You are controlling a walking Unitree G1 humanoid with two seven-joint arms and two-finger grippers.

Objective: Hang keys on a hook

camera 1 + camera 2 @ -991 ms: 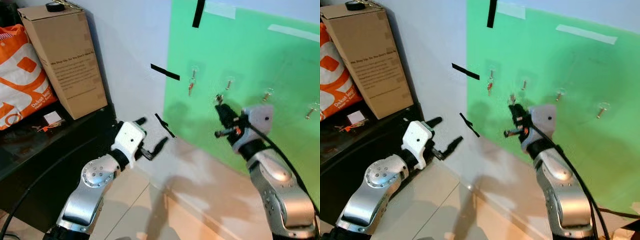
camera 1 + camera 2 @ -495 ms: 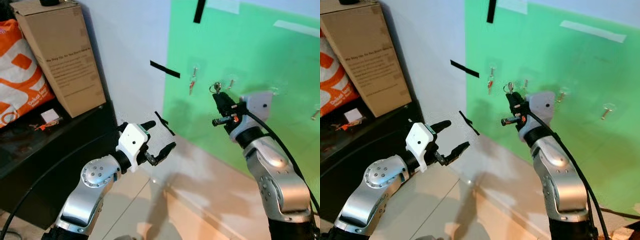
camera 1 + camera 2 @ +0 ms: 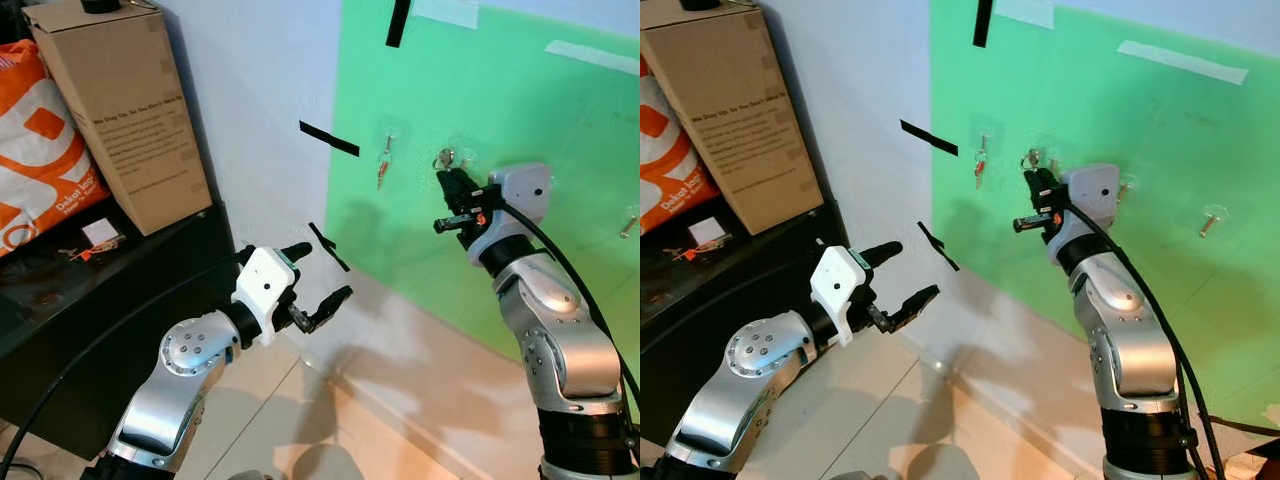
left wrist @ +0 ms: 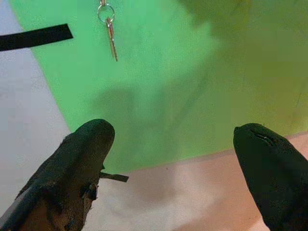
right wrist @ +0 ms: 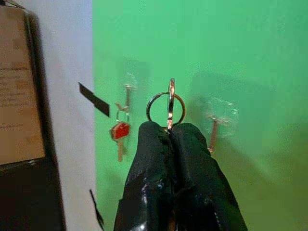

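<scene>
My right gripper (image 5: 169, 129), jaws pinched on silver key ring (image 5: 166, 107), raised at green wall panel (image 3: 500, 90), near clear stick-on hook (image 5: 215, 118). Risk: ring edge-on, glances off hook, drops. Left gripper (image 3: 310, 285) idle, jaws wide.

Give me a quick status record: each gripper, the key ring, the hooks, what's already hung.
right gripper: shut on key ring, raised to the green board
key ring: pinched upright at the fingertips, close to a bare hook, not seen to be on it
bare hook: clear, stuck to the board, beside the ring
hung key: red head, on the neighbouring hook toward the white wall
other hooks: further along the board
left gripper: open, held low, away from the board
box: on the dark cabinet, untouched
</scene>
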